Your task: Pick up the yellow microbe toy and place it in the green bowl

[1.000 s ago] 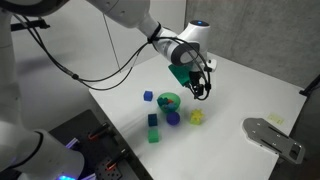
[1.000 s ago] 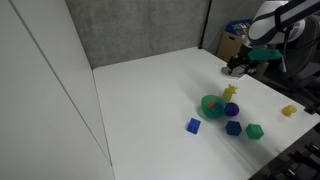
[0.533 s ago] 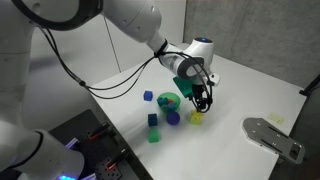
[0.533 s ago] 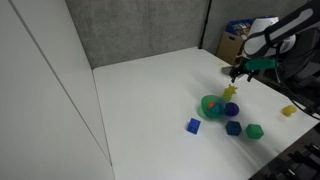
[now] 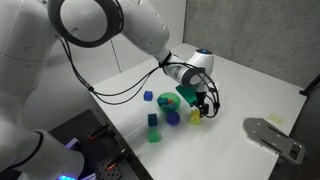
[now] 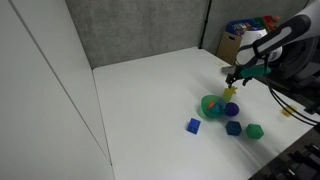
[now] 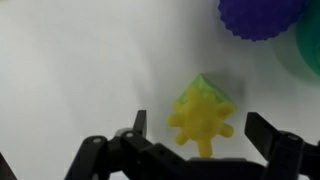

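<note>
Black fingers [image 7: 138,130] of the gripper [image 7: 198,128] cross the bottom of the wrist view. They are spread wide and grip nothing. The yellow microbe toy [image 7: 205,120] lies between them on top of a yellow-green block, its knobbly arms clear of both fingers. A paler yellow-green patch sits at the toy's far edge. It is part of the block under the toy. Beyond it are a purple ball [image 7: 260,14] and, at the right edge, the rim of the green bowl [image 7: 312,45].

In both exterior views the gripper [image 5: 198,107] [image 6: 232,81] hangs just above the toy [image 5: 196,117] [image 6: 230,92], which rests on the block just beside the bowl [image 5: 168,100] [image 6: 211,106], outside it. The ball [image 5: 173,118] [image 6: 232,109] touches the bowl's rim.
</note>
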Controlling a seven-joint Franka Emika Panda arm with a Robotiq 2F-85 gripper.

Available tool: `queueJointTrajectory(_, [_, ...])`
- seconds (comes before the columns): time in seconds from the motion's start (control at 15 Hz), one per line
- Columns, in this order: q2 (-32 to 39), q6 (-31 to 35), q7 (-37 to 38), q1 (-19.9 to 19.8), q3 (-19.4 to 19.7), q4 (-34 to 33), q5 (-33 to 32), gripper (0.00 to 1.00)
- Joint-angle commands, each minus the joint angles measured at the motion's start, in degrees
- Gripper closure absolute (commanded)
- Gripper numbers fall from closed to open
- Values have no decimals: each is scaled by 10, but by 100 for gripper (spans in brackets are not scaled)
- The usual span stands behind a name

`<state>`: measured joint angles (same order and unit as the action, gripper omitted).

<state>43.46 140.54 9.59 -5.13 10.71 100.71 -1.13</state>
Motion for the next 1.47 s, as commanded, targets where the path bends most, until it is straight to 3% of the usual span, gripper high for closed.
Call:
queueJointTrajectory(0.0, [30, 2, -27, -6, -2, -40, -21, 0])
queueJointTrajectory(0.6, [68, 4, -57, -18, -15, -69, -13, 0])
queueJointTrajectory(0.73, [74, 5, -54, -15, -15, -72, -14, 25])
queueJointTrajectory(0.93, [76, 4, -50, -13, -15, -74, -12, 51])
queueJointTrajectory(1.4, [1, 3, -47, -2, -29, -23, -6, 74])
